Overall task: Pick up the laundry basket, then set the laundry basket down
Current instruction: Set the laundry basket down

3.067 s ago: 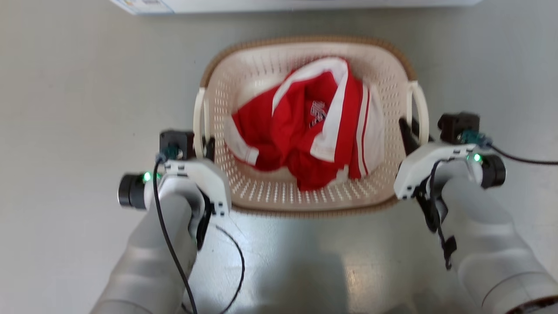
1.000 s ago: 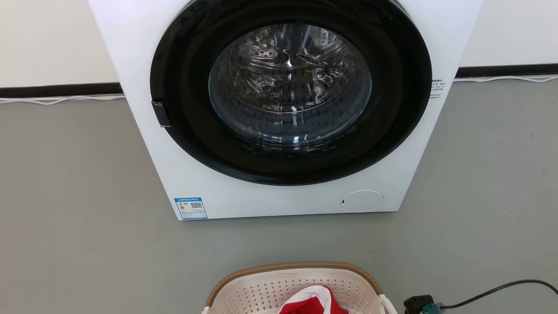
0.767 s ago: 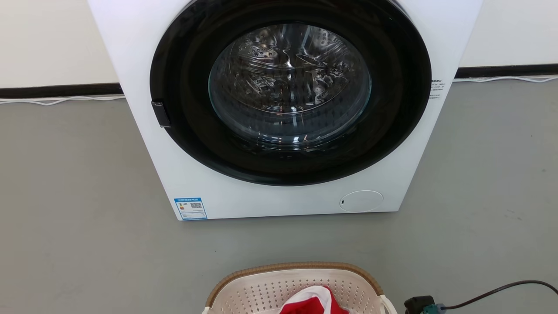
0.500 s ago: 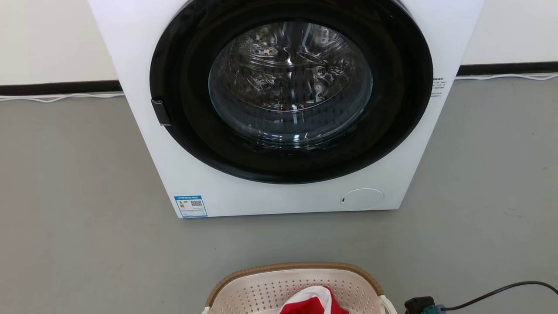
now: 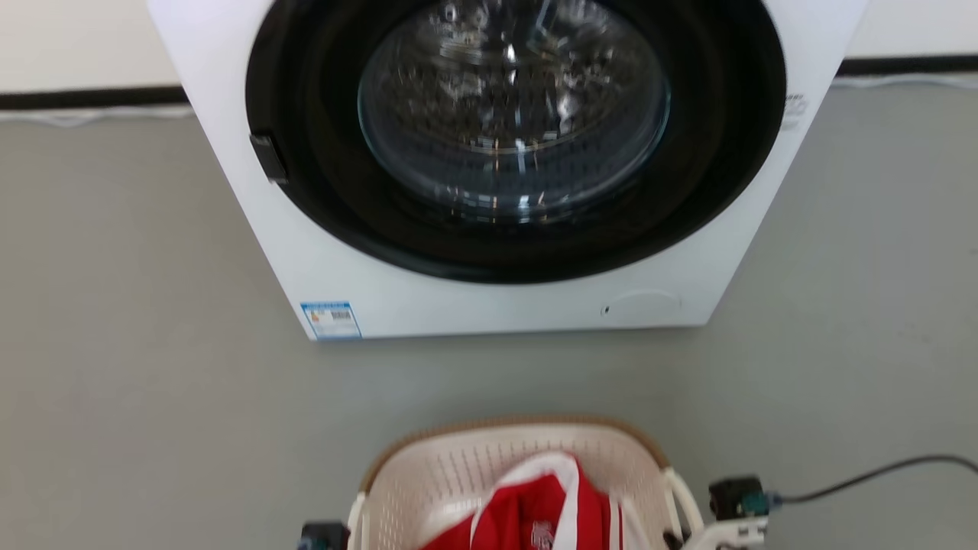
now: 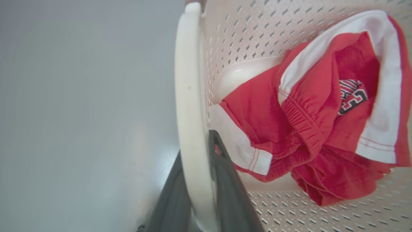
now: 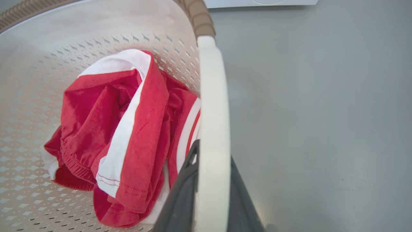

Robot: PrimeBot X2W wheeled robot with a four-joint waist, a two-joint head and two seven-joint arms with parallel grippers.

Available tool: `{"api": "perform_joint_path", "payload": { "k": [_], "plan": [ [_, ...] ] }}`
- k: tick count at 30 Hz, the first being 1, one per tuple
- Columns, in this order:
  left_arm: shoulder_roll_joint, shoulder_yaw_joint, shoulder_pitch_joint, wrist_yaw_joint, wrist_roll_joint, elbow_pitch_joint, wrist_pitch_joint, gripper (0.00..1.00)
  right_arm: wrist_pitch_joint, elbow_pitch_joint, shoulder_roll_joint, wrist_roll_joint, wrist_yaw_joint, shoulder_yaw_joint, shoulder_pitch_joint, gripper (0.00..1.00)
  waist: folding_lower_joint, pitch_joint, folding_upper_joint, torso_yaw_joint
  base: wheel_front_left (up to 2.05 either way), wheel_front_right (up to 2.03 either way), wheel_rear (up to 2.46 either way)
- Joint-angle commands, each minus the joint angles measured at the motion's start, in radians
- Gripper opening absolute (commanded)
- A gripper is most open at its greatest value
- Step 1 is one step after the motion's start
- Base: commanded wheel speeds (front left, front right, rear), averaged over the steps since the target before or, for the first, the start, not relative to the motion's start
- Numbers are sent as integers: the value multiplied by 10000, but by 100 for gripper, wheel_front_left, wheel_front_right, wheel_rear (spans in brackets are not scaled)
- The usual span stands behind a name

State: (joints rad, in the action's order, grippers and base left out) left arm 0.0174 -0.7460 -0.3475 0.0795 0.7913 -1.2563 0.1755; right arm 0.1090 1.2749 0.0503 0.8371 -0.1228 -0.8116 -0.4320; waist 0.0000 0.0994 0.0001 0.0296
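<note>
The cream laundry basket (image 5: 458, 473) with its brown woven-look rim sits low in the head view, in front of the washing machine, holding a red and white garment (image 5: 535, 512). In the left wrist view my left gripper (image 6: 196, 146) is shut on the basket's white loop handle (image 6: 188, 87), one dark finger on each side. In the right wrist view my right gripper (image 7: 213, 151) is shut the same way on the other white handle (image 7: 212, 96). Whether the basket rests on the floor I cannot tell.
A white front-loading washing machine (image 5: 489, 305) with a round dark door stands just beyond the basket. Grey floor (image 5: 137, 382) spreads to both sides. A black cable (image 5: 871, 472) runs off right from my right wrist.
The head camera has tilted down over the last half second, so the machine sits higher in the picture and more of the basket and both wrists show. Both grippers still hold the handles.
</note>
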Motion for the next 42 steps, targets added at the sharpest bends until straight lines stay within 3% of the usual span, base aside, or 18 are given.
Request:
{"api": "perform_joint_path", "payload": {
  "k": [1,21,31,42],
  "plan": [
    [329,201,-581,206,-1,39,130,0,288,-85,-1,33,-79,-163,-471,0,0,449,-1,54,0,0,0],
    [329,226,-4117,203,42,101,440,0,1064,153,-1,-104,-79,523,-3893,0,0,4600,-1,425,0,0,0],
    [329,144,-5691,199,16,78,707,0,1175,158,-1,-1677,-79,2111,-5194,0,0,6682,-1,590,0,0,0],
    [329,83,-6478,307,-112,177,852,0,1204,158,-1,-3693,-79,4082,-5684,0,0,7396,-1,721,0,0,0]
  ]
}}
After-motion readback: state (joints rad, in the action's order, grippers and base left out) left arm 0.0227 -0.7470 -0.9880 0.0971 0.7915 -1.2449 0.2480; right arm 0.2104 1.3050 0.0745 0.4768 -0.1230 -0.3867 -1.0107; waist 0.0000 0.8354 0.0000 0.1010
